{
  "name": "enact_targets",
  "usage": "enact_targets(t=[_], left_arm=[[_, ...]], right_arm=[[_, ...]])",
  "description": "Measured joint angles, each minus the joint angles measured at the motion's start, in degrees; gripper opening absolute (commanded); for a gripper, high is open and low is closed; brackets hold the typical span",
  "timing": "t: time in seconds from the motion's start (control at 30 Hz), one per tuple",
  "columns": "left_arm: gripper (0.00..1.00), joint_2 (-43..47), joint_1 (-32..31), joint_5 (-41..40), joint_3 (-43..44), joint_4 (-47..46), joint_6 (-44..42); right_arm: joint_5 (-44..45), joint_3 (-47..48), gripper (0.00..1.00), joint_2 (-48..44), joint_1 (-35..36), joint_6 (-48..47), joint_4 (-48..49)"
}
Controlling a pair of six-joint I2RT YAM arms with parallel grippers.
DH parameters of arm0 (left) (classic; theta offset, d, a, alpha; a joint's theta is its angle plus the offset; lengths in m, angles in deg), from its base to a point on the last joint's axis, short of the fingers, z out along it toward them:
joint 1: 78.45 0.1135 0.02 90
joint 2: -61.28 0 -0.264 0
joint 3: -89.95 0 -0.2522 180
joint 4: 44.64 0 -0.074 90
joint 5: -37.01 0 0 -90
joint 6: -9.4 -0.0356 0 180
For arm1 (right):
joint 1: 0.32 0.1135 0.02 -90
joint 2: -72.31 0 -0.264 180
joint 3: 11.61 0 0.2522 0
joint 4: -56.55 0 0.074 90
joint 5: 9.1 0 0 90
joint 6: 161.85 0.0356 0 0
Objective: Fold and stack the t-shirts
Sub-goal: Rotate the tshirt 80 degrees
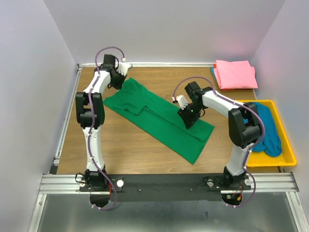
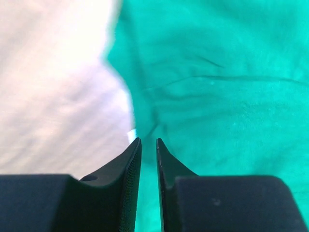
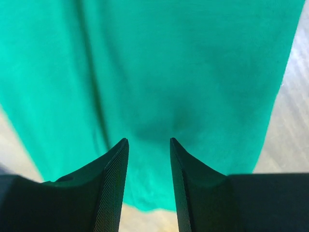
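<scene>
The dark green cotton t-shirt (image 1: pixel 157 121), folded into a long strip, lies slantwise across the middle of the brown wooden table (image 1: pixel 130 145). At its far left end we see the left gripper (image 2: pixel 148 141) with its jaws a sliver apart at the cloth's edge; we cannot tell whether they pinch it. The right gripper (image 3: pixel 148 141) hangs spread over the strip's near right part, holding nothing. A folded pink t-shirt (image 1: pixel 235 74) sits in the far right corner. A crumpled teal-blue t-shirt (image 1: pixel 268 130) fills the yellow plastic tray (image 1: pixel 268 163), partly behind the right arm.

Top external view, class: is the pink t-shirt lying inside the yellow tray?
No: the pink t-shirt sits folded at the far right, outside the yellow tray, which holds the teal-blue t-shirt.
</scene>
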Motion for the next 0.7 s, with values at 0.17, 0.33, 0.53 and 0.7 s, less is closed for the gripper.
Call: enact_targets(t=[0.17,0.33,0.53,0.7], left_arm=[[0.28,5.7,0.1,1.6,0.2,-0.9,2.5],[0.24,15.8,-1.3,3.3,-12.2,-2.4,5.1],[0.20,18.3,-4.8,3.7,-25.0,-3.9,8.3],[0.16,17.1,-6.3,3.0,-28.8,-3.2,10.3]], right_arm=[[-0.3,3.2,0.42,-1.9,-1.2,0.2,-2.4],[2.8,3.3,0.35,-1.7,-2.8,-1.1,-2.7],[7.1,1.0,0.32,-0.5,-2.8,-2.8,-2.4],[8.4,-2.4,0.32,0.8,-2.7,-3.7,-2.5]])
